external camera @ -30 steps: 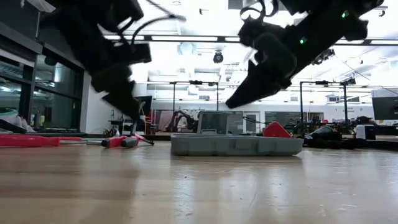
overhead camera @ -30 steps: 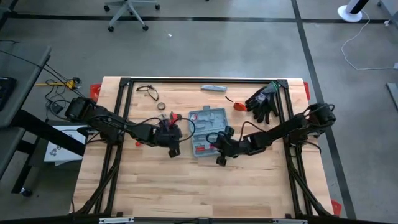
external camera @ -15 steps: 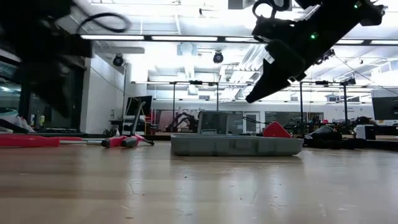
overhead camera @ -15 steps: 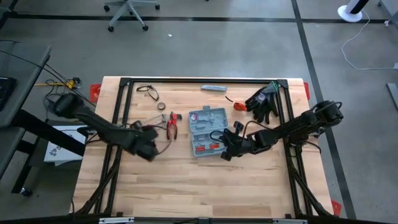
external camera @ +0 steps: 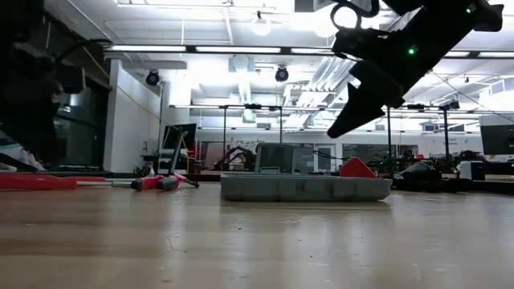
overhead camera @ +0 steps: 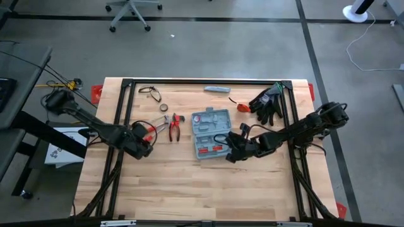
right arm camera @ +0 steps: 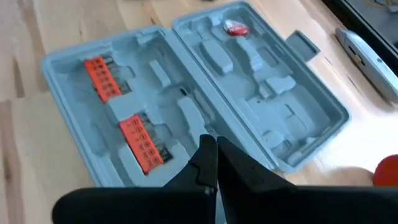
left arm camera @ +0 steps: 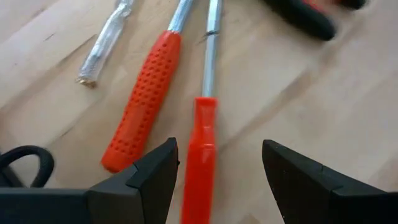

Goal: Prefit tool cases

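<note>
Lying open mid-frame, the case (overhead camera: 210, 133) runs top to bottom; right pincer (overhead camera: 230, 153) closed, left pincer (overhead camera: 147, 133) open.

No readable text, labels, brands or numbers anywhere; orange bit strips in the open blue-grey moulded plastic case (right arm camera: 186, 118) carry no legible marks.

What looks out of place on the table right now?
The case lies open with most slots empty; only two red bit strips sit inside. Red-handled screwdrivers and pliers lie loose on the table left of it.
</note>
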Controlling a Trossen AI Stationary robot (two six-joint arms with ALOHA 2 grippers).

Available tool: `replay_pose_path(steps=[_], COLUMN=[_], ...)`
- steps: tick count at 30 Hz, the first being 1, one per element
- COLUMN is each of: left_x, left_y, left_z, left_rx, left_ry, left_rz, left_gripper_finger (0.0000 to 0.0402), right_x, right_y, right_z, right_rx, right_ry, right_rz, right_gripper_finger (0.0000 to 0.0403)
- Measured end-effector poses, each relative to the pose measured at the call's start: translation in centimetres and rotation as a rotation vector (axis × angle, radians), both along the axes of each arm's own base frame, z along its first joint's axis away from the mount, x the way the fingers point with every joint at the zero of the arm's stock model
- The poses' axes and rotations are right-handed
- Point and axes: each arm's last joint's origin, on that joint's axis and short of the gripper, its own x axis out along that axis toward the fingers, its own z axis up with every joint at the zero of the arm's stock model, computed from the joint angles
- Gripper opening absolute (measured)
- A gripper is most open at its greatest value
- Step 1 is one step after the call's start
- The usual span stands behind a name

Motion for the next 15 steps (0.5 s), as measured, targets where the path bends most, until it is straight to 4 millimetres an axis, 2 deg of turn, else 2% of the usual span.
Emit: replay_pose_path(steps=[7, 15], left_x=[0.3, 1.0], left_y=[0.9, 1.4], left_z=[-1.5, -3.2], left_rx=[0.033, -0.032], left_ry=[0.038, 0.140], left_rz=[0.075, 0.064], left_gripper_finger=[0.0222, 0.0222], right_x=[-0.1, -0.1], right_y=[0.0, 0.0], right_z=[-0.1, -0.1], right_rx=[0.002, 0.012], right_ry=[0.009, 0.010], right_rz=[-0.013, -0.011], right_gripper_finger=[0.0001, 0.0001])
